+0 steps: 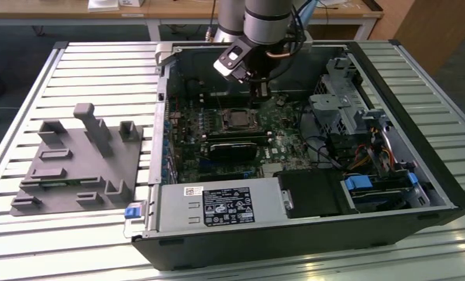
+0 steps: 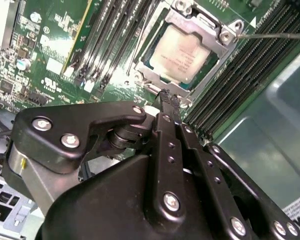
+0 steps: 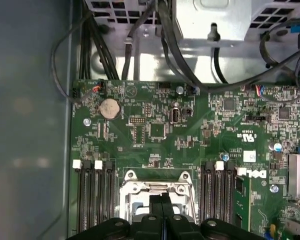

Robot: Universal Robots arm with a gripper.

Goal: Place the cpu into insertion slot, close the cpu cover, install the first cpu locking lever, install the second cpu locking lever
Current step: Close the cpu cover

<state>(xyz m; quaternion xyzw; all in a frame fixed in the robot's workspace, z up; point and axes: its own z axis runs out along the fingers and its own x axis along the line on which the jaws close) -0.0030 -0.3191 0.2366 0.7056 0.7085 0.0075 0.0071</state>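
Note:
The cpu [image 2: 182, 50] lies in the insertion slot [image 1: 236, 119], its dull silver top showing through the window of the cpu cover [image 2: 202, 21], which lies flat over it. My gripper [image 2: 167, 97] is shut with nothing between the fingers, and its tip is at the rim of the slot. In the first wrist view the gripper [image 3: 162, 200] hangs over the silver frame of the insertion slot [image 3: 132, 192]. A thin metal locking lever [image 2: 272, 35] sticks out sideways from one corner of the socket. Another locking lever [image 2: 140, 37] slants up along the other side.
Long black memory slots [image 2: 240, 65] flank the socket on both sides. A grey power-supply box [image 1: 216, 208] sits at the case's near edge. The drive cage with cables [image 1: 341, 102] is on the exterior view's right. A grey fixture [image 1: 76, 158] stands on the slatted table on the left.

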